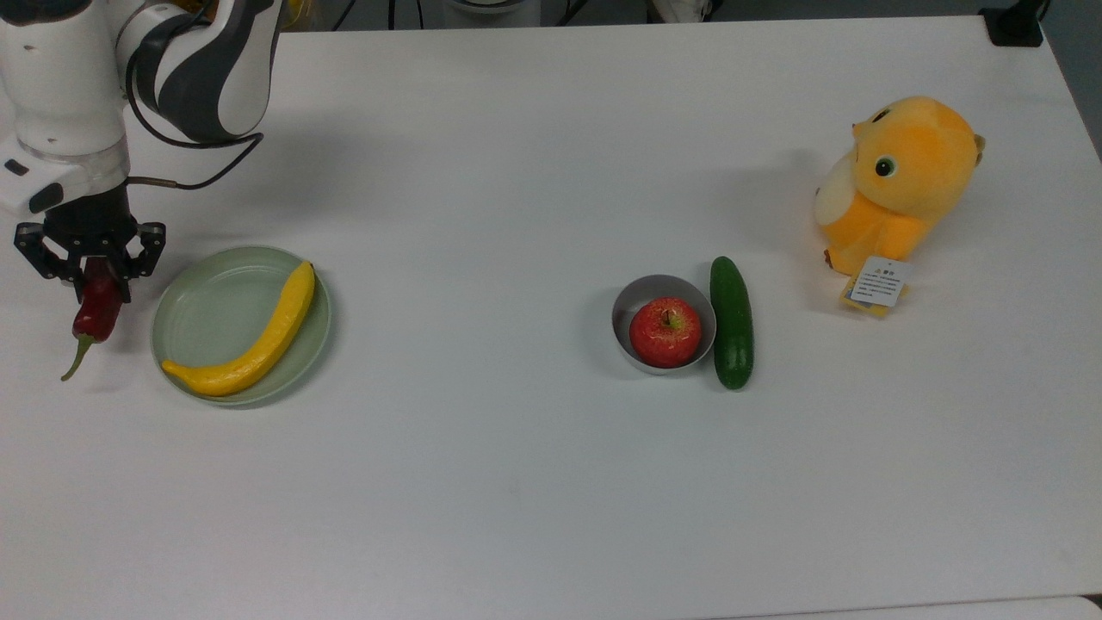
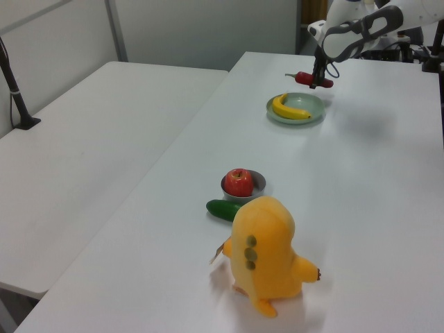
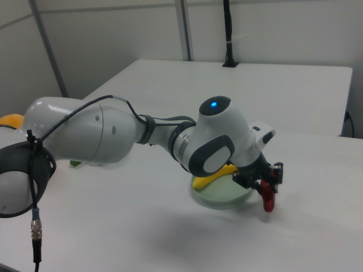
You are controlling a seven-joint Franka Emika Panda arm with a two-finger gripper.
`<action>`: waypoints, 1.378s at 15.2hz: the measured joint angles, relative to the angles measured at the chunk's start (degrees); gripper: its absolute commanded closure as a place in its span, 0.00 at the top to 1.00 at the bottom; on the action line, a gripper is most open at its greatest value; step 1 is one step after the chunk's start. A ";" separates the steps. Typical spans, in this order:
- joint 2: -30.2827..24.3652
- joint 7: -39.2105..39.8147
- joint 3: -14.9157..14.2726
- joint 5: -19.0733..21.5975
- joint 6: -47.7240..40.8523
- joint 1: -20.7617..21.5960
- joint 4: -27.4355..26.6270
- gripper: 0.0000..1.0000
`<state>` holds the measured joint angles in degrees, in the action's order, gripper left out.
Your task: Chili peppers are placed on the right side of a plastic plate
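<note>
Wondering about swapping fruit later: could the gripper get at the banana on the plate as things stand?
Probably not right away: the gripper is shut on the chili. The banana itself lies uncovered on the plate.

Bare table [image 1: 482, 215] around plastic plate [image 1: 207, 310]; banana [image 1: 258, 340] fills plate's top view's right half.
</note>
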<state>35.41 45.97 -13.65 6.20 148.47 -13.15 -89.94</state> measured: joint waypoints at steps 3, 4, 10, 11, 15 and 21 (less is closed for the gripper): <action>0.75 0.05 0.30 0.00 1.19 0.07 0.01 0.42; 0.99 0.05 0.35 0.00 1.60 0.15 0.02 0.47; 1.35 -0.03 0.43 0.03 1.96 0.50 0.35 0.87; 1.35 -0.04 0.43 0.03 1.96 0.51 0.52 0.87; 1.10 -0.12 0.43 0.11 2.00 0.51 1.53 0.94; -5.83 -5.89 1.24 0.78 0.49 0.67 2.39 1.00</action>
<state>29.59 40.08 -12.41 6.98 148.96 -12.48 -87.54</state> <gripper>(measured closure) 0.000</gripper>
